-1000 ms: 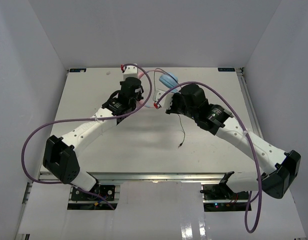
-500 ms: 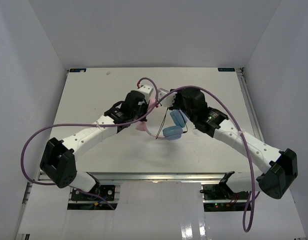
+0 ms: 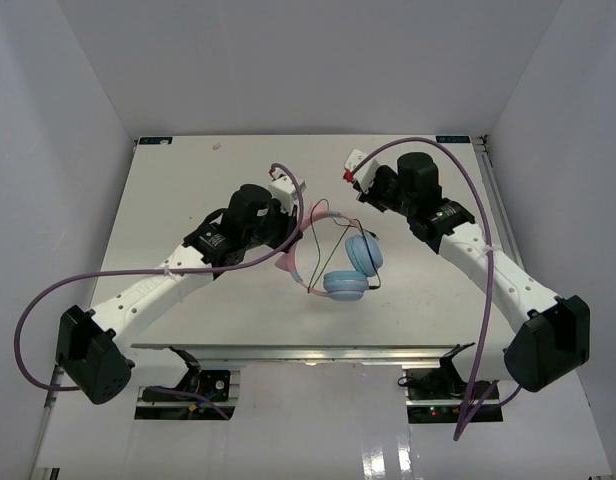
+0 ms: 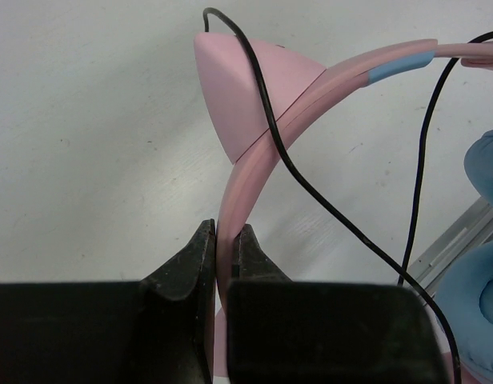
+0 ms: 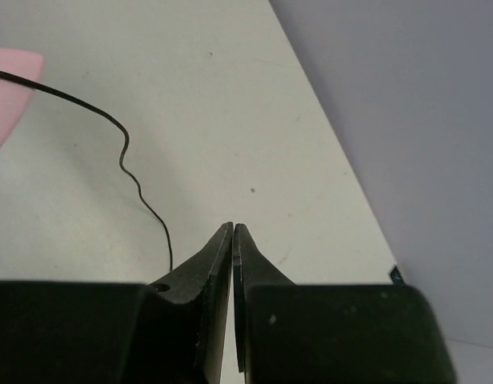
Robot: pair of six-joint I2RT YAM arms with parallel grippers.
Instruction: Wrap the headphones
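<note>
The left gripper [image 4: 225, 234] is clamped tight on the pink headband [image 4: 258, 152] of the headphones [image 3: 345, 283], its 2 dark fingers [image 4: 186, 268] pressing the band's edges from both sides. Just past the grip, 1 pink cat ear [image 4: 230, 88] stands off the band, and the thin black cable [image 4: 342, 220] crosses over the ear and band in loose loops. The 2 light-blue ear cups [image 3: 364, 253] hang at the band's ends near the middle of the table [image 3: 188, 190], to the right of this gripper; whether they rest on the surface cannot be told. The right gripper [image 5: 232, 232] is closed with its tips together and nothing visible between them. A strand of the cable runs down to the outer edge of its left finger, and whether it is pinched lower down cannot be told. The left arm [image 3: 158, 280] reaches diagonally from its base at the near left to the table's middle. The right arm [image 3: 488, 270] stretches from the near right to a point beyond the headphones, apart from the cups. The table is flat, matt white and lightly speckled, with a metal rail [image 3: 288, 350] along its near edge. Plain pale grey walls [image 3: 288, 60] enclose it on 3 sides. Thick purple robot cables [image 3: 48, 290] arc off both arms.
</note>
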